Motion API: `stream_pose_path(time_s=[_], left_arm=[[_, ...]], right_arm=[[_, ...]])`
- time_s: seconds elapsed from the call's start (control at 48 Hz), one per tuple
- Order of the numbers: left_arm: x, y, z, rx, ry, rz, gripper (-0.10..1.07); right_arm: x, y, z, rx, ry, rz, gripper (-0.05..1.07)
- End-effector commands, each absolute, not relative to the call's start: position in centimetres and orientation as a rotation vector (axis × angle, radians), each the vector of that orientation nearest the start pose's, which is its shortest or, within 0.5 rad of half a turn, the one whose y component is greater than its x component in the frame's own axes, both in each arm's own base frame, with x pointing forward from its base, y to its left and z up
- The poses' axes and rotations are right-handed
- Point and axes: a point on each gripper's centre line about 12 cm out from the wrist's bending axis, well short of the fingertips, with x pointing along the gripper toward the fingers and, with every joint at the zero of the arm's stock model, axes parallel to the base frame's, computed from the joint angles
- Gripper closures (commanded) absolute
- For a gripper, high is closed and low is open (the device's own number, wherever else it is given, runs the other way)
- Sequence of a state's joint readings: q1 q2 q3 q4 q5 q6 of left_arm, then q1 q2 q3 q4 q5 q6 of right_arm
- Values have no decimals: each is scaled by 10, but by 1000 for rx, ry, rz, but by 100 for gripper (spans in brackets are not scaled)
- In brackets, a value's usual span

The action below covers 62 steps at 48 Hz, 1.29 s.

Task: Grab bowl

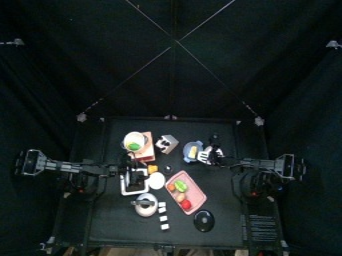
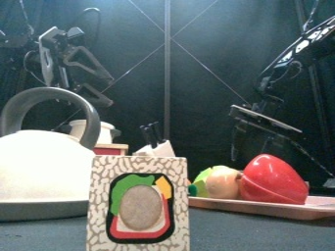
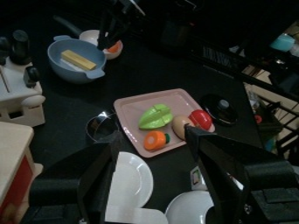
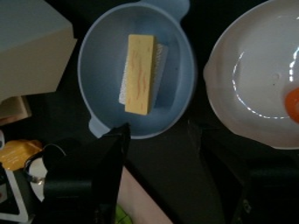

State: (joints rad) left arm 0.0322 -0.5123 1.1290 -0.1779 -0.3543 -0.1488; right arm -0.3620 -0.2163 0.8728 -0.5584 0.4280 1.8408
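Blue bowl (image 4: 138,68) with yellow block (image 4: 142,72) fills right wrist view, hidden in front view; right claw (image 4: 176,175) spread wide.

Bowl (image 4: 131,68) w/ a butter stick (image 4: 140,72) lying in it; plate (image 4: 260,74) just beside the bowl, not touching.

Right tool (image 4: 170,179) hangs over the bowl's edge; its arm comes in from the right in top view.

Tray (image 3: 131,112) sits on the tabletop (image 3: 70,101), nearer the front, w/ pepper (image 3: 201,119), leafy veg (image 3: 156,115) and carrot (image 3: 156,140) on it.

Front view: kettle (image 2: 46,157) at left, carton (image 2: 137,204) in the middle foreground, tray at right behind it.

Left tool (image 3: 146,179) hangs near a white plate left of the tray.
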Motion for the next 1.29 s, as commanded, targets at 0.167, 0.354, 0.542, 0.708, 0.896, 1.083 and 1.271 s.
stream_pose_path(time_s=[0.167, 0.354, 0.542, 0.708, 0.896, 1.083, 1.271], left_arm=[[265, 16, 218, -305, 230, 130, 4], [265, 16, 218, -305, 230, 130, 4], [265, 16, 218, -305, 230, 130, 4], [266, 15, 218, -305, 231, 129, 4], [265, 16, 218, -304, 231, 130, 4], [265, 15, 217, -304, 236, 130, 4], [265, 15, 218, -304, 236, 129, 4]], right_arm=[[270, -132, 146, 1230, 541, -1150, 24], [269, -137, 145, 1236, 536, -1165, 25], [270, -140, 142, 1237, 541, -1176, 28], [277, -144, 139, 1231, 548, -1178, 36], [284, -148, 136, 1210, 562, -1177, 46], [284, -150, 137, 1199, 567, -1178, 55], [283, -151, 149, 1178, 538, -1159, 65]])
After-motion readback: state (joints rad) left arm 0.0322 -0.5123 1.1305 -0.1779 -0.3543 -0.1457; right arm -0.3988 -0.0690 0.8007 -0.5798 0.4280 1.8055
